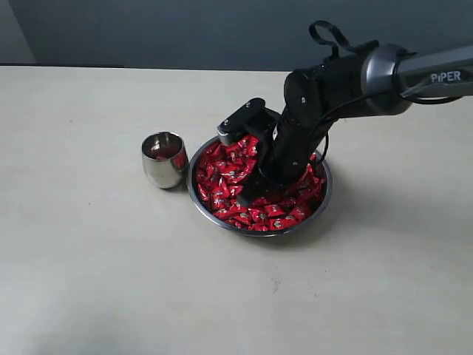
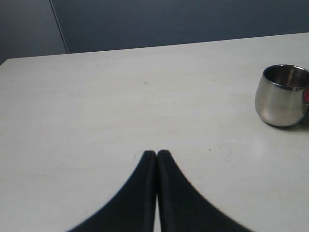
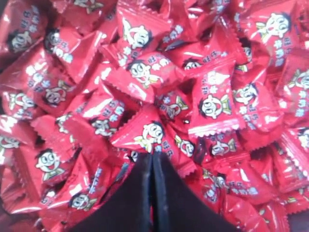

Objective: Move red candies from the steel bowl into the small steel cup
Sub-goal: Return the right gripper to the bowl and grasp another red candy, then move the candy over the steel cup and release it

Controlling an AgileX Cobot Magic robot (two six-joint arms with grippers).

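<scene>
Many red candies [image 1: 222,177] hem right gripper [image 3: 153,155]; small steel cup [image 1: 164,160] beside steel bowl [image 1: 259,232].

Right arm [image 1: 325,92]: matte black jointed housings. One silver-grey cylindrical link [image 1: 432,74] lettered "PIPER" in white. Thin black cable [image 1: 329,33] looped above the joint. Boxy black wrist camera block [image 1: 242,120], grey-edged.
Right gripper [image 3: 153,158]: two matte black tapered fingers [image 3: 133,203], flaring towards the base.
Left gripper [image 2: 157,154]: identical black curved fingers.
</scene>
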